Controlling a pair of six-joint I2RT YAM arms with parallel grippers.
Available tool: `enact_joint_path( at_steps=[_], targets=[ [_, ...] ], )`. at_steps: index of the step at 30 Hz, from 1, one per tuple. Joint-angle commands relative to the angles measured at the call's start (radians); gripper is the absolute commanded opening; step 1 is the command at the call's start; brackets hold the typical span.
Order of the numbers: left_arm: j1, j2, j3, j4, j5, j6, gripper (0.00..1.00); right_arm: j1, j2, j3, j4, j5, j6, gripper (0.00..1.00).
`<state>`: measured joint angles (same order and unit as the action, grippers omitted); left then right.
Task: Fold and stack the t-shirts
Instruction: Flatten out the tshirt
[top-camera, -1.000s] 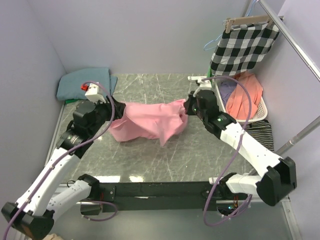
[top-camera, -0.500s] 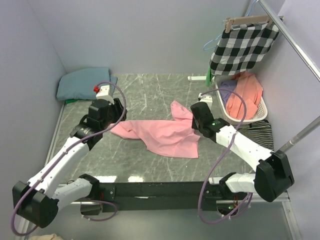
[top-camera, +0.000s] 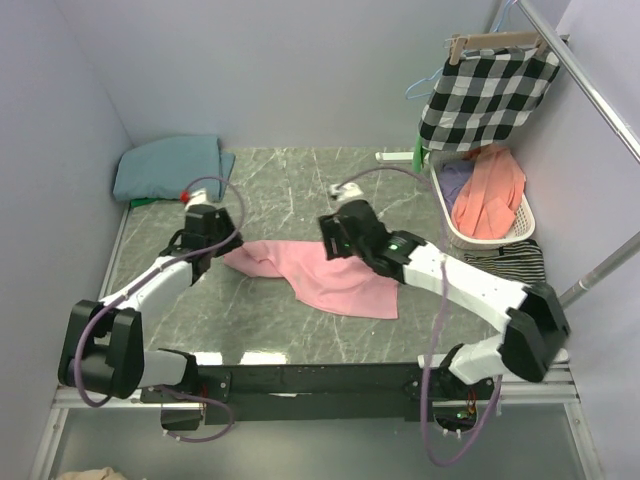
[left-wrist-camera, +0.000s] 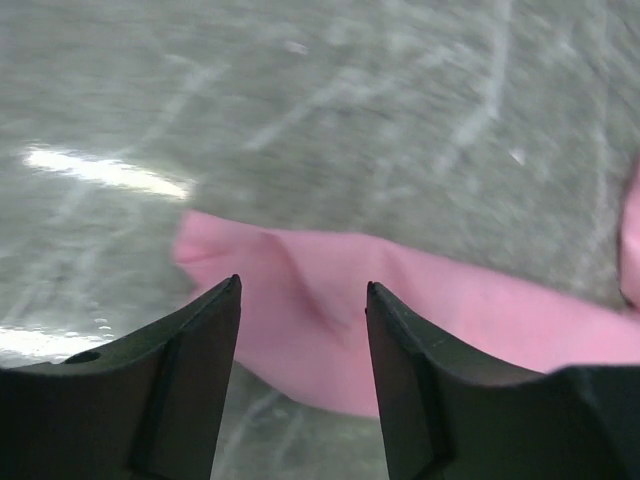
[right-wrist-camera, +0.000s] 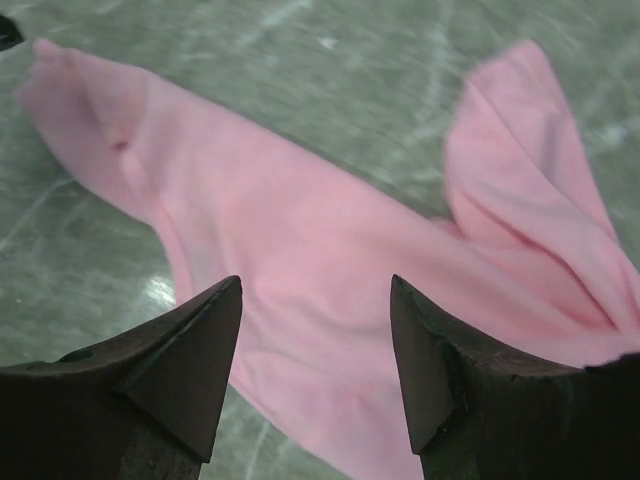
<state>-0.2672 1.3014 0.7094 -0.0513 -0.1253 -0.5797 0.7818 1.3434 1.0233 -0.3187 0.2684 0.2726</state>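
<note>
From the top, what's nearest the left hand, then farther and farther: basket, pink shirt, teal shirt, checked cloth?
1. Pink shirt, right beside it.
2. Teal shirt, back left corner.
3. Basket, right side.
4. Checked cloth, hanging back right.

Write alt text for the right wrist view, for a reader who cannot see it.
A light pink t-shirt lies loosely spread and rumpled on a grey marbled table, one flap folded over itself. The right pincer frames the bottom edge with its two dark fingers, open, nothing gripped between them.
</note>
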Motion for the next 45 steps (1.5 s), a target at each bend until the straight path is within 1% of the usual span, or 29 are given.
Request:
enact_joint_path(
  at_steps=[1,2,3,6,7,8,10,11,16,19,24,25,30,32,37,41,45],
  targets=[
    [0.13,-0.027,-0.074,0.157,0.056,-0.081,0.59,0.068,0.157,0.115,0.063,-0.035,-0.118,0.68],
    [0.149,-0.034,-0.089,0.169,0.067,-0.092,0.58,0.076,0.21,0.139,0.087,-0.034,-0.118,0.69],
    [0.179,-0.037,-0.099,0.179,0.073,-0.098,0.58,0.088,0.236,0.155,0.096,-0.073,-0.137,0.69],
    [0.216,-0.045,-0.139,0.202,0.07,-0.118,0.59,0.112,0.359,0.262,0.084,-0.113,-0.173,0.69],
    [0.227,-0.047,-0.146,0.209,0.073,-0.123,0.59,0.122,0.429,0.299,0.067,-0.116,-0.185,0.7],
    [0.25,-0.048,-0.157,0.228,0.087,-0.132,0.58,0.132,0.465,0.373,0.031,-0.112,-0.194,0.69],
    [0.266,-0.048,-0.185,0.254,0.118,-0.137,0.58,0.163,0.555,0.44,0.004,-0.1,-0.23,0.69],
    [0.301,-0.045,-0.191,0.272,0.145,-0.14,0.58,0.171,0.582,0.492,-0.006,-0.1,-0.239,0.69],
    [0.336,-0.016,-0.211,0.304,0.205,-0.135,0.55,0.217,0.715,0.622,-0.054,-0.086,-0.289,0.7],
    [0.342,-0.004,-0.228,0.333,0.239,-0.137,0.52,0.237,0.776,0.714,-0.108,-0.077,-0.309,0.7],
    [0.35,0.018,-0.241,0.354,0.237,-0.149,0.49,0.261,0.864,0.808,-0.134,-0.07,-0.343,0.7],
    [0.355,0.022,-0.245,0.363,0.243,-0.152,0.49,0.26,0.878,0.849,-0.149,-0.072,-0.348,0.7],
    [0.416,0.029,-0.272,0.39,0.283,-0.163,0.46,0.258,0.96,0.952,-0.152,-0.066,-0.406,0.72],
    [0.436,0.036,-0.28,0.406,0.308,-0.163,0.46,0.257,0.99,1.029,-0.177,-0.069,-0.424,0.72],
    [0.457,0.052,-0.284,0.421,0.342,-0.166,0.44,0.247,1.089,1.167,-0.201,-0.072,-0.455,0.73],
    [0.462,0.05,-0.292,0.43,0.354,-0.167,0.43,0.231,1.14,1.225,-0.206,-0.084,-0.461,0.74],
    [0.462,0.056,-0.291,0.433,0.355,-0.166,0.43,0.217,1.185,1.259,-0.212,-0.078,-0.464,0.71]
  ],
)
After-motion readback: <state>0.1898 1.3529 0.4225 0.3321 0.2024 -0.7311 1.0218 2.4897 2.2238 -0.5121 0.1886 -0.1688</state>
